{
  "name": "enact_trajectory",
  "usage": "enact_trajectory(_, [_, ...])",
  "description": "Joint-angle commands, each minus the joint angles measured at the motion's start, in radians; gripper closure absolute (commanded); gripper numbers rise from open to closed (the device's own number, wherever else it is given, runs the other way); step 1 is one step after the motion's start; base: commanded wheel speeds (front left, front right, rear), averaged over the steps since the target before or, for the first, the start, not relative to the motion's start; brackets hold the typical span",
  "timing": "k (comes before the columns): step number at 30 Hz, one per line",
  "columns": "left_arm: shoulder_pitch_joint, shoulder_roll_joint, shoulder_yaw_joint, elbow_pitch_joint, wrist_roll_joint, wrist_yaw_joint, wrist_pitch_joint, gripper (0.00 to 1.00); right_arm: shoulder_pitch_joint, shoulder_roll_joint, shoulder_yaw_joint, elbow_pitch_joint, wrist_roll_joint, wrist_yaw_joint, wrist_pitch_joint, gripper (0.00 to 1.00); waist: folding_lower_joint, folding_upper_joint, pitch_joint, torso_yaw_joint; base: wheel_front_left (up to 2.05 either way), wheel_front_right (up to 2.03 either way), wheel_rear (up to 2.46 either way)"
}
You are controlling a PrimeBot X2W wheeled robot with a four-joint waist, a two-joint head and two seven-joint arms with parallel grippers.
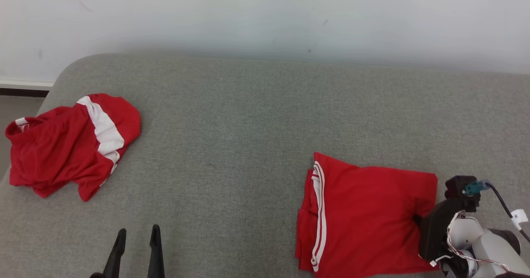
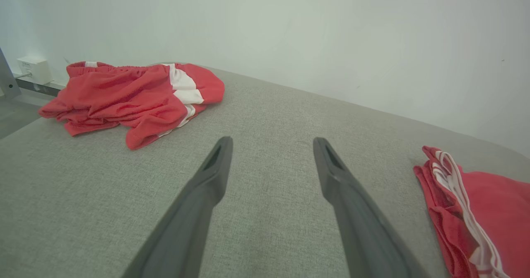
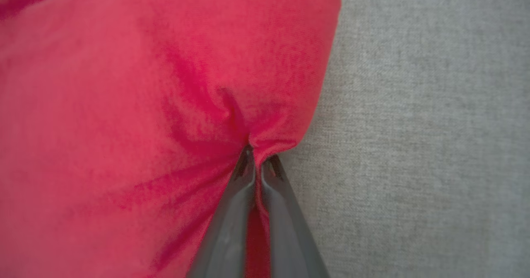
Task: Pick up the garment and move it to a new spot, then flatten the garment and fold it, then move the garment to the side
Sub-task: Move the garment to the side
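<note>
**Right wrist view: right pincer [image 3: 258, 158] clamped on folded garment [image 3: 124, 104]**

It pinches a tuck of red cloth just inside the garment's edge; bare grey cushion [image 3: 414, 124] lies right beside it; the left pincer [image 1: 138, 229] stands spread and empty, open cushion ahead; a crumpled garment [image 1: 62, 145] sits well beyond it, at the cushion's rounded corner.

Grey fabric surface [image 1: 248, 116] under a plain white wall [image 1: 265, 13].
Its corner rounds off at upper left, where a dark baseboard [image 1: 20, 91] and a strip of grey floor [image 1: 16, 108] show at the frame's edge; the light is soft and even.
</note>
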Motion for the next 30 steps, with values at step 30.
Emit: enact_trajectory(30, [-0.244,0.013,0.009,-0.070,0.132,-0.063,-0.001,0.00,-0.400,-0.291,0.172,-0.092,-0.059,-0.002,-0.078,1.00,-0.0001,0.0000,0.312,-0.401,0.00,0.00,0.00])
